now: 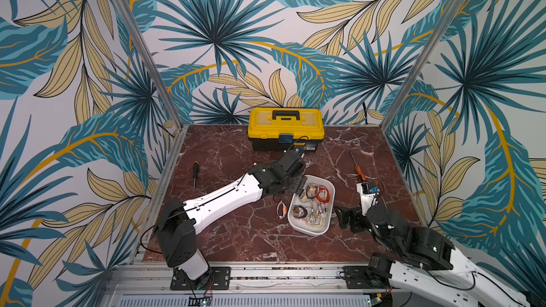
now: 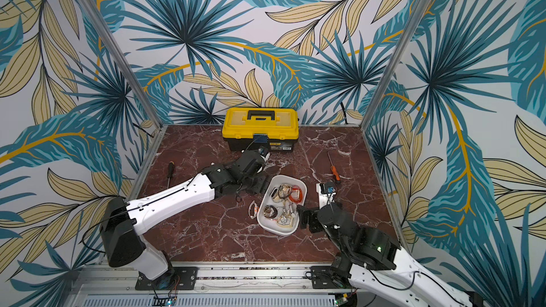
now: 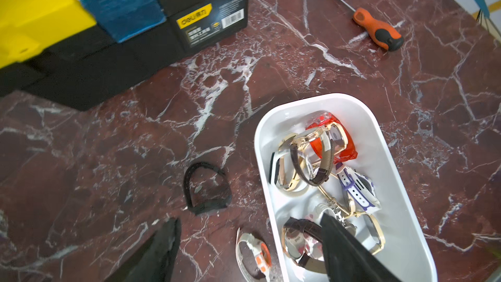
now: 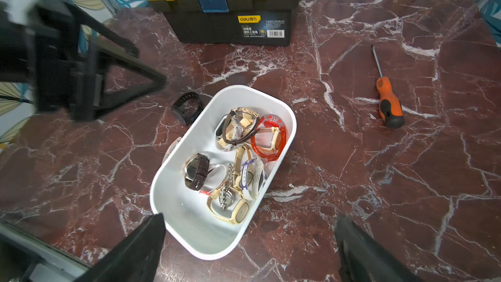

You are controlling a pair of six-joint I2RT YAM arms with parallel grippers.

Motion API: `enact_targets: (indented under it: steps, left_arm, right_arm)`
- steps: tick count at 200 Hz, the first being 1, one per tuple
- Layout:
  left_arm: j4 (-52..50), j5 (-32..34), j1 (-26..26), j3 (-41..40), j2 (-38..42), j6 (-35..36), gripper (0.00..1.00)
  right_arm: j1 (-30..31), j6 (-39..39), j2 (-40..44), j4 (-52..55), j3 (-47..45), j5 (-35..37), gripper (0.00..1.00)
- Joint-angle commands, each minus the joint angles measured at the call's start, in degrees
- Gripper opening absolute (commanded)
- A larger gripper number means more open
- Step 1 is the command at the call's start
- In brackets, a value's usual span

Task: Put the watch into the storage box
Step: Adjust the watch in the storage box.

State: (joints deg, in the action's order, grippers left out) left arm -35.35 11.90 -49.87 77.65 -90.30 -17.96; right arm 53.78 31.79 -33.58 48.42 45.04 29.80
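Working from 9 o'clock across the desk (image 1: 236, 231): a black screwdriver (image 1: 194, 174) lies clear of the job. The left jaws stand wide apart and hold nothing; one hangs over the storage box (image 4: 189, 221), the other over bare desk. Two watches lie outside the box. The black watch (image 3: 207, 188) rests on the desk at the box's 10 o'clock corner, just beside the rim, its strap closed in a loop. The white-and-orange watch (image 3: 256, 253) lies on its side at the box's 9 o'clock, just beside the long wall, below the gap between the left jaws. I judge both light, with hard, slick cases and pliable straps; I would pinch across the strap next to the case, not on the glass. The box already holds a tangle of watches (image 4: 238, 158). The right jaws, at the box's 4 o'clock, are fully spread and empty. An orange screwdriver (image 1: 359, 171) lies at 2 o'clock.
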Motion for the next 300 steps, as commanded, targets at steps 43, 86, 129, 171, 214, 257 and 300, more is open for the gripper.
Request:
enact_targets:
  steps: [43, 86, 129, 171, 214, 257, 300]
  left_arm:
    - [4.9, -5.1, 6.9, -15.3, 14.7, -4.3, 0.95]
    - [3.8, -5.0, 7.1, -19.6, 20.2, -4.6, 0.98]
    - [4.2, -3.7, 7.2, -23.5, 26.0, -5.5, 1.00]
    - [3.9, -2.5, 7.4, -26.3, 30.1, -6.0, 1.00]
    - [4.0, -2.1, 7.8, -27.6, 30.9, -6.4, 1.00]
    - [4.4, -2.1, 7.8, -27.5, 30.8, -6.3, 1.00]
    - [4.2, -1.8, 8.0, -27.4, 30.5, -6.0, 1.00]
  right_arm:
    - [-12.7, 0.9, -23.2, -8.2, 3.8, -9.1, 0.88]
    - [-17.9, 0.0, -37.3, -15.9, 6.6, -17.1, 0.72]
    - [-18.9, 0.9, -45.5, -19.3, 8.9, -17.7, 0.63]
    - [-20.4, 1.6, -49.5, -20.0, 9.5, -16.3, 0.56]
    - [-21.8, 1.8, -52.2, -21.5, 9.6, -15.9, 0.47]
    - [-23.2, 2.2, -55.0, -23.4, 10.0, -15.1, 0.34]
    - [-23.8, 2.1, -57.7, -24.6, 11.4, -14.0, 0.08]
